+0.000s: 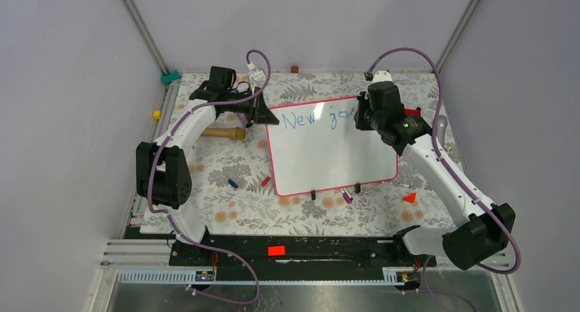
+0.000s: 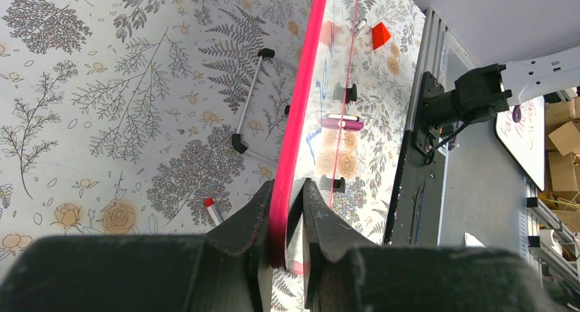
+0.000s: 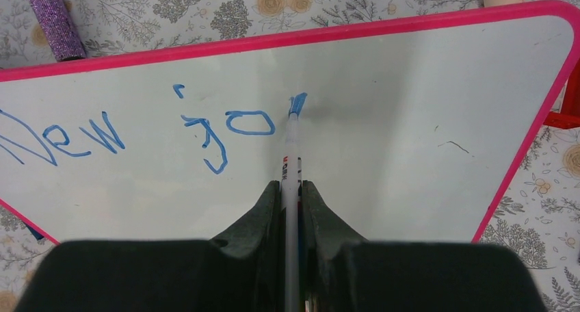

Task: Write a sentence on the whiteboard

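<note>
The whiteboard (image 1: 328, 158) is propped up at a slant on the floral cloth (image 1: 226, 161), mid-table between the arms. Judging it light, thin and stiff; the glossy face is looking slick, so it is likely to skate under pen pressure unless pinned. Best hold: the rounded pink frame. The left gripper (image 2: 287, 185) is pinching that frame at the far-left corner. The sentence (image 3: 137, 127) is reading "New jo" in blue. The right gripper (image 3: 292, 185) is clamping a slim white marker (image 3: 293, 148), its tip appearing to touch the board beside the "o".
</note>
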Robot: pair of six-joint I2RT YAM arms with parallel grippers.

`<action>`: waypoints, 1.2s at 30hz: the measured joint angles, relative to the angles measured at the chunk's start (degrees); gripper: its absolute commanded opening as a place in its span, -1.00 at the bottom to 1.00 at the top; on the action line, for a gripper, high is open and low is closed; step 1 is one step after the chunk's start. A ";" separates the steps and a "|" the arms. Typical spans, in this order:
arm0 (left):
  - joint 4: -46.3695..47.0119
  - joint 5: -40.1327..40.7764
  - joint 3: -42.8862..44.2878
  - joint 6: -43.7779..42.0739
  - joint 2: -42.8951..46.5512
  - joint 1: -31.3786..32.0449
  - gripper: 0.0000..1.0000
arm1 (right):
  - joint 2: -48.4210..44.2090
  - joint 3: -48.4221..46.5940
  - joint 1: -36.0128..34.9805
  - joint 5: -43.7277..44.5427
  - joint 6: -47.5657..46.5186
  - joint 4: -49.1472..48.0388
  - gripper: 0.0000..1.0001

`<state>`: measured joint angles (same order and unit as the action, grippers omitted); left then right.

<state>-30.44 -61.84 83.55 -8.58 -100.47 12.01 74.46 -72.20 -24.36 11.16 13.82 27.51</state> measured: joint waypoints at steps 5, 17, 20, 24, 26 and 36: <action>0.00 0.02 0.00 0.00 0.00 0.00 -0.83 | -0.87 1.46 0.00 -0.35 0.13 -0.02 -1.00; 0.00 0.02 0.00 0.00 0.00 0.00 -0.84 | -1.33 2.14 0.00 1.64 0.02 0.70 -1.00; -0.02 0.02 0.00 -0.02 0.00 0.00 -0.83 | -0.96 1.42 0.00 1.90 -0.07 0.96 -1.00; -0.02 0.04 0.00 0.00 0.00 0.00 -0.83 | 0.07 -0.17 0.02 2.19 -0.13 1.57 -1.00; -0.02 0.07 0.00 0.00 0.02 0.00 -0.83 | 0.46 -0.98 0.04 2.43 -0.26 1.84 -1.00; -0.04 0.09 0.00 -0.02 0.02 0.00 -0.84 | 1.53 -2.91 0.33 2.86 -0.87 1.77 -1.00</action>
<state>-30.48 -61.76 83.55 -8.60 -100.44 12.01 75.99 -75.11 -24.03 14.02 12.95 29.28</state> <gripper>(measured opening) 0.153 0.158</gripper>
